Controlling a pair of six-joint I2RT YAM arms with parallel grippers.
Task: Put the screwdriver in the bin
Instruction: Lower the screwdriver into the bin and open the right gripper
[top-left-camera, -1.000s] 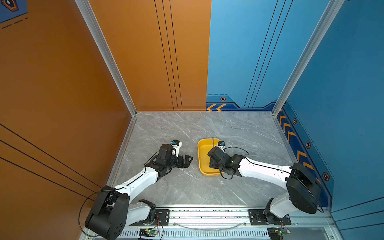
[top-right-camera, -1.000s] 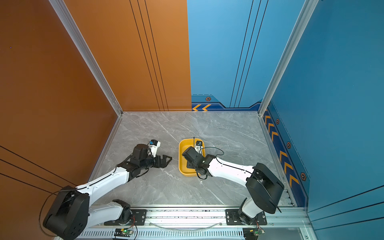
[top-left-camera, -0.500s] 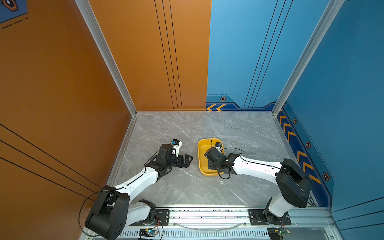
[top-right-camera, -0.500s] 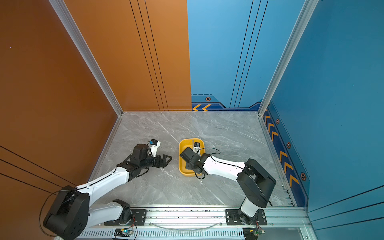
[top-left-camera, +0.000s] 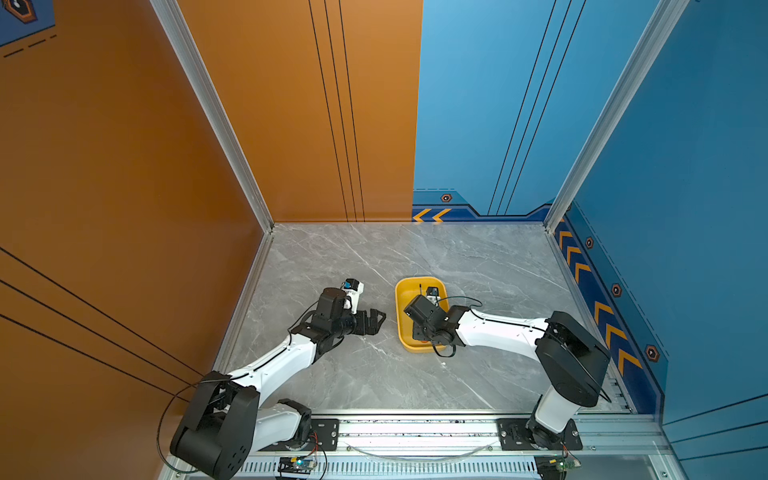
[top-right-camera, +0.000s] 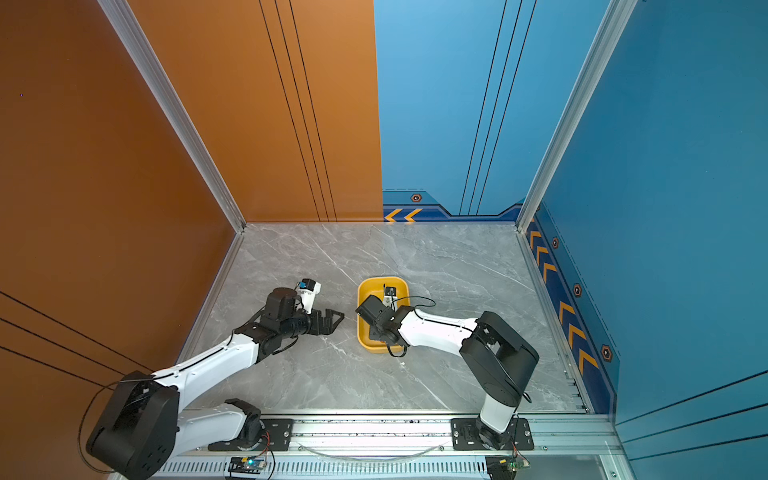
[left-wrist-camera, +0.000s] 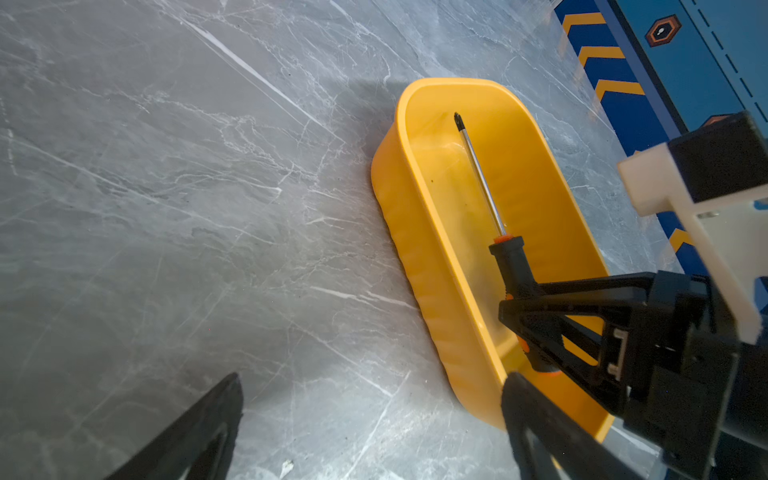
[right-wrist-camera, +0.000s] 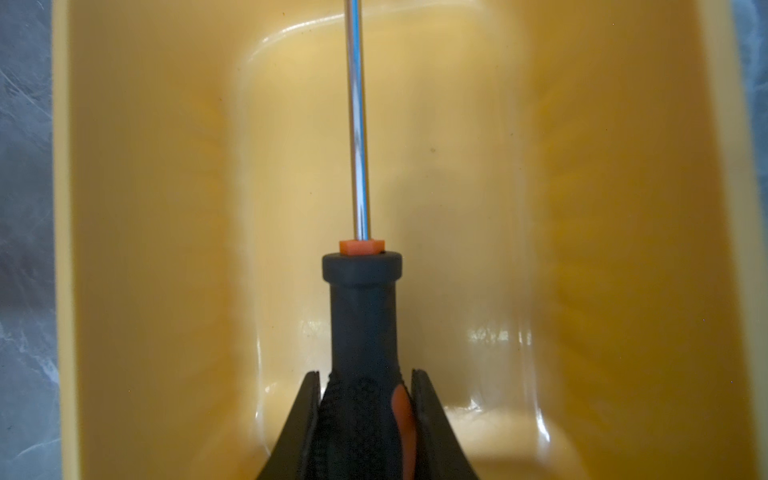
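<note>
One screwdriver (right-wrist-camera: 363, 316), black handle pinched between jaws of right gripper (right-wrist-camera: 365, 395), shaft lying lengthwise inside yellow bin (left-wrist-camera: 415, 232) on grey marble tabletop (top-left-camera: 374, 257). Left gripper (top-left-camera: 372, 322) beside bin, jaws spread, empty.

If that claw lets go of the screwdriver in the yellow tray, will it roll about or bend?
The screwdriver looks stiff: its metal shaft runs dead straight. Its round handle might roll a little, but the bin walls on either side should probably stop it. The textured handle seems grippy, as the right gripper pinches it without visible slipping.
</note>
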